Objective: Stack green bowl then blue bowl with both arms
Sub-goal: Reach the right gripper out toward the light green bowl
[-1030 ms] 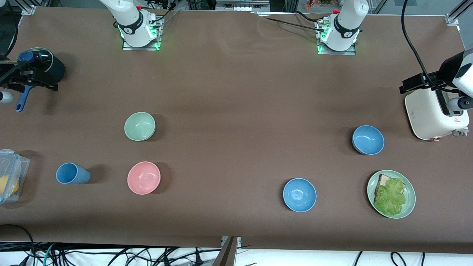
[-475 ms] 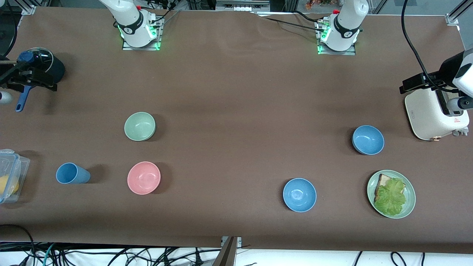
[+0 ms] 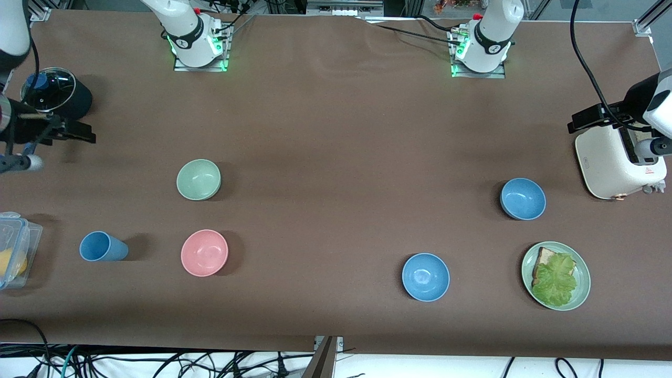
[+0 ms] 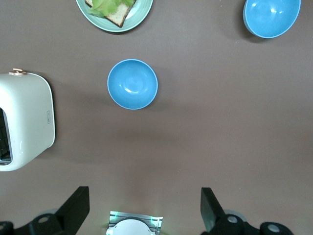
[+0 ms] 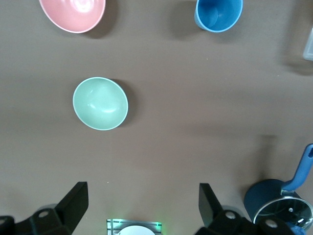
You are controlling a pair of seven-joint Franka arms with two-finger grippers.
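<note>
A wide brown cloth-covered tabletop [image 3: 336, 157] carries scattered dishes, with two white robot arms based along its farther edge. The small round pale sage-green bowl [image 3: 198, 179] sits upright and empty toward the right arm's end of the tabletop, untouched. Nearer the front camera than it, and close by, sits a small round pink bowl [image 3: 204, 252], and beside that, farther toward the right arm's end, a sky-blue plastic cup [image 3: 103, 247] lies on its side. At that end's edge are a clear plastic lidded box [image 3: 14, 249] with something yellow in it and a dark saucepan with a glass lid [image 3: 55, 93]. Two small round sky-blue bowls sit toward the left arm's end: one blue bowl [image 3: 523, 198] lies near a cream-white toaster [image 3: 617, 163], and the second blue bowl [image 3: 426, 276] lies nearer the front camera and more toward the tabletop's middle. Beside that second bowl, toward the left arm's end, a flat round green plate [image 3: 580, 294] holds a slice of bread topped with lettuce. The left gripper [image 4: 144, 210] is raised over the tabletop beside the toaster, with its black fingers spread wide apart and nothing between them. The right gripper [image 5: 142, 208] hangs over the tabletop beside the saucepan, also spread wide and empty. Both bowls of the task rest well apart from each other and from either gripper.
</note>
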